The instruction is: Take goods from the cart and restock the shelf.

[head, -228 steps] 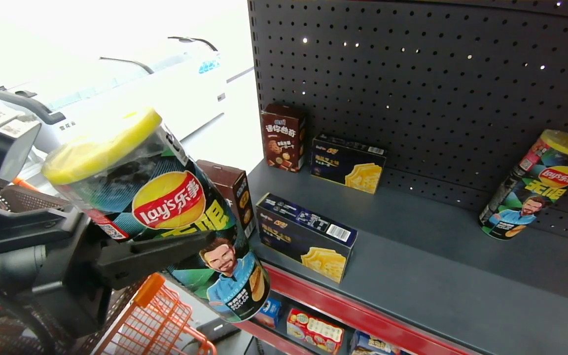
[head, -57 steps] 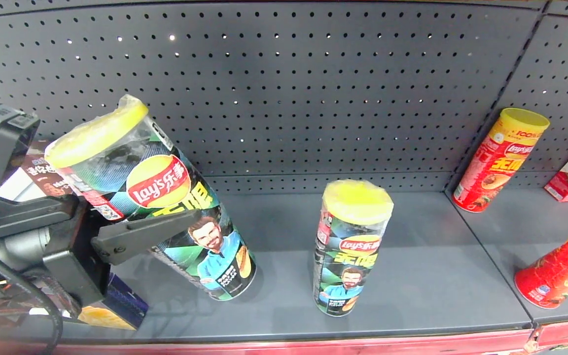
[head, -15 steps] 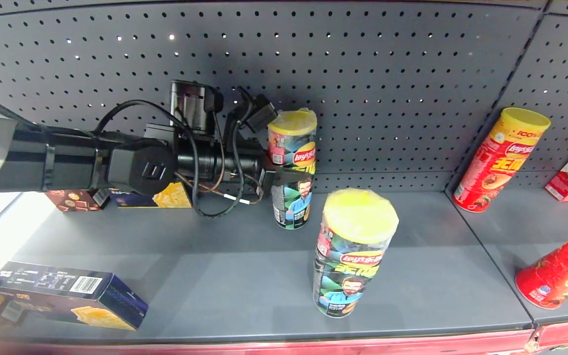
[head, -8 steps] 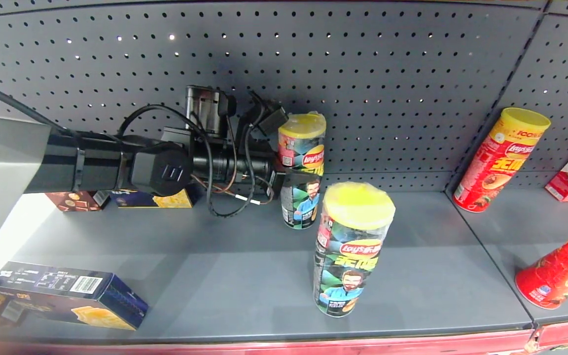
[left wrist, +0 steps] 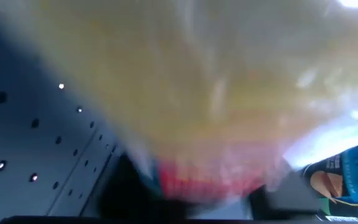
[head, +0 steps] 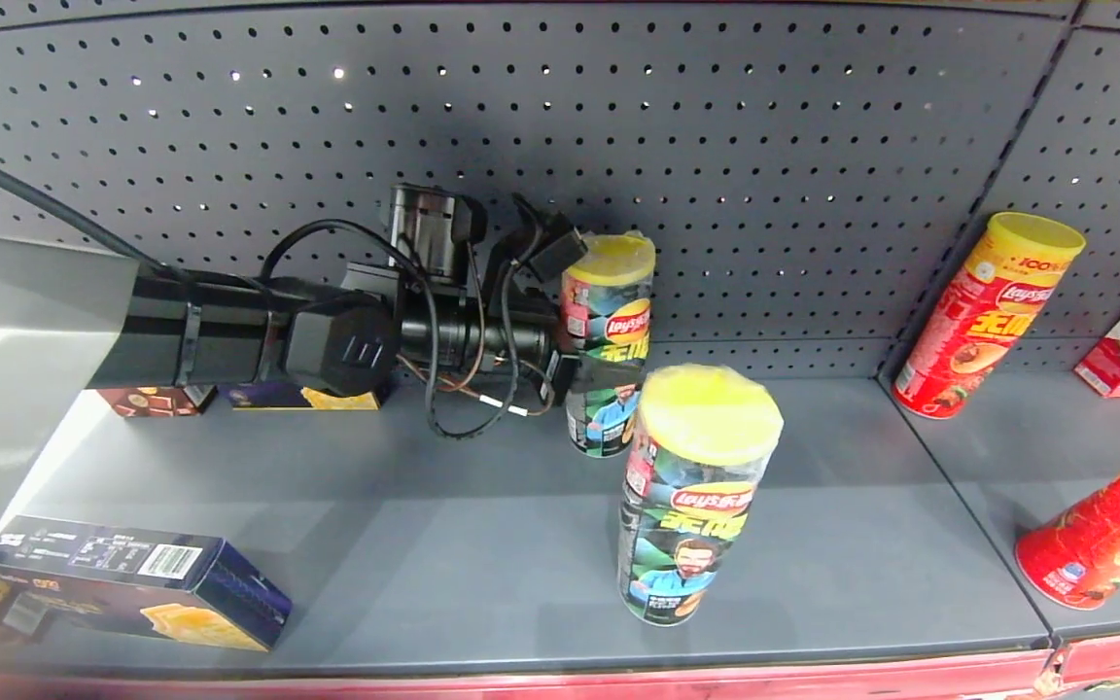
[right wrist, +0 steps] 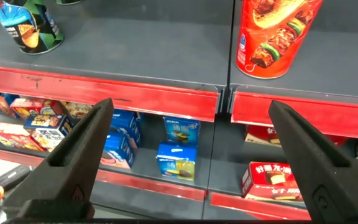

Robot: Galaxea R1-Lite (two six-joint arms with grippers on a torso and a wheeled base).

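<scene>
**Jaws: left pair letting go of a chip can, right pair wide open**

Nearest me, the right gripper (right wrist: 191, 162) hangs out in front of the red shelf edge (right wrist: 135, 93), its fingers (right wrist: 73, 168) spread wide with nothing between them. Beneath it the lower shelf (right wrist: 229, 149) holds small blue boxes (right wrist: 178, 152) and a red box (right wrist: 269, 180). Up on the grey shelf (head: 424, 525), a dark blue box (head: 142, 583) lies flat at the front left. The front can (head: 691, 506), green with a yellow lid (head: 711, 413), stands upright and sealed, contents hidden. A red can (head: 1104, 544) leans at the front right. Farther in, the left gripper (head: 607, 374) lies across from the left, opening around the middle of a second can (head: 609, 301). It is upright, lid on, just behind the front can and close to the pegboard (head: 716, 146); whether its base touches the shelf I cannot tell. Behind the arm (head: 181, 331) two boxes (head: 302, 397) sit against the back.
</scene>
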